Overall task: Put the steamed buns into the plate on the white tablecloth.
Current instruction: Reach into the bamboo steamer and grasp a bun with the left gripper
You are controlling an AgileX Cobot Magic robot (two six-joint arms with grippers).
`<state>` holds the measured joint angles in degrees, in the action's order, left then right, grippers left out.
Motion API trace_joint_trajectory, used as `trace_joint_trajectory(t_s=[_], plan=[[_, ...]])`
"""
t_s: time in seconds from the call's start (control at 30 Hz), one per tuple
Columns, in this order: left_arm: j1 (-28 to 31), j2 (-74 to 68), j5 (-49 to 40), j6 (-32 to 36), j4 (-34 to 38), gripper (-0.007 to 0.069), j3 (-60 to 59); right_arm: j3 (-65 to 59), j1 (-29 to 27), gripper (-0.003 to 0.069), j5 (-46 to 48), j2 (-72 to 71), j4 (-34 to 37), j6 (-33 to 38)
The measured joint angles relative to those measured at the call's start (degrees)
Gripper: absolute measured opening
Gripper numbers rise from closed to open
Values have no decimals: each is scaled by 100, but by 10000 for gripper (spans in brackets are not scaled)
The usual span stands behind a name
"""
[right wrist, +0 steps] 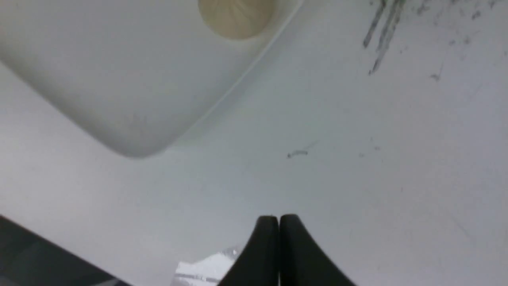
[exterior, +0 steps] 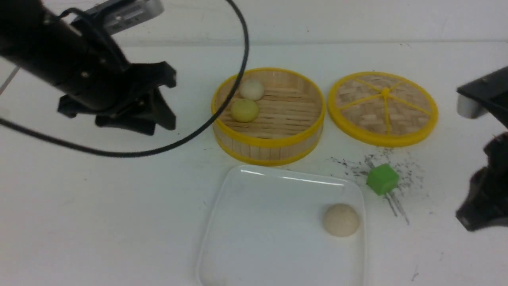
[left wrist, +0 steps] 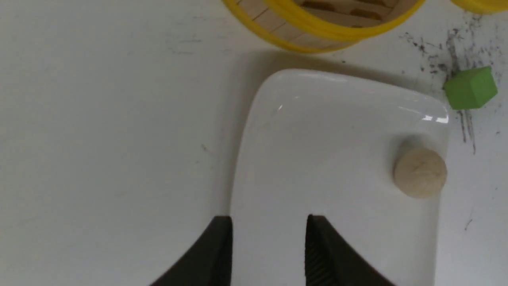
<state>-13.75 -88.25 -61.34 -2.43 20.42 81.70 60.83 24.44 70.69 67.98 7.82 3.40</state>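
The white square plate (exterior: 262,222) lies on the white tablecloth (exterior: 99,206) at the front centre. One cream steamed bun (exterior: 341,219) sits in its right part, also seen in the left wrist view (left wrist: 420,172) and the right wrist view (right wrist: 236,18). An off-white bun (exterior: 251,89) and a pale yellow bun (exterior: 245,110) lie in the steamer. My left gripper (exterior: 168,99) is open and empty, held in the air left of the steamer; in its wrist view (left wrist: 269,222) it looks down over the plate (left wrist: 317,139). My right gripper (right wrist: 278,218) is shut and empty, right of the plate (right wrist: 99,59).
The round yellow-rimmed bamboo steamer (exterior: 274,141) stands behind the plate, its lid (exterior: 383,107) flat to its right. A green cube (exterior: 382,178) sits on dark scuff marks by the plate's far right corner. A black cable (exterior: 222,107) loops around my left gripper, crossing the steamer's left edge in the front view.
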Motion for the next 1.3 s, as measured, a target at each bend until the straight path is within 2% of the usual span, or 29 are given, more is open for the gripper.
trace_joint_trajectory(t_s=[0.03,0.2,0.47,0.67,0.97,1.07,1.13,1.17,1.23,1.3], plan=[[-271,-337,28,-158,-180,309,358,-343,0,-15,12,-360,0,-13],[-776,-1496,-74,-542,-742,382,1834,-1049,0,-16,-196,-1057,29,-32],[-937,-3366,-215,-886,-1201,441,4026,-1594,0,-14,-437,-1364,91,-40],[-937,-4352,-193,-904,-1305,443,4860,-1690,0,-8,-581,-1364,105,-42],[-939,-4989,12,-909,-1580,440,4986,-1714,0,-5,-595,-1364,123,-46],[-939,-5054,27,-923,-1555,388,4986,-1714,0,-1,-595,-1364,123,-46],[-939,-5061,35,-923,-1528,286,4986,-1714,0,0,-595,-1364,123,-46],[-939,-5061,35,-918,-1520,274,4986,-1714,0,0,-595,-1364,123,-46],[-939,-5055,36,-913,-1490,95,4986,-1714,0,1,-609,-1364,127,-46],[-939,-5042,15,-913,-1440,57,4986,-1714,0,1,-609,-1364,127,-46]])
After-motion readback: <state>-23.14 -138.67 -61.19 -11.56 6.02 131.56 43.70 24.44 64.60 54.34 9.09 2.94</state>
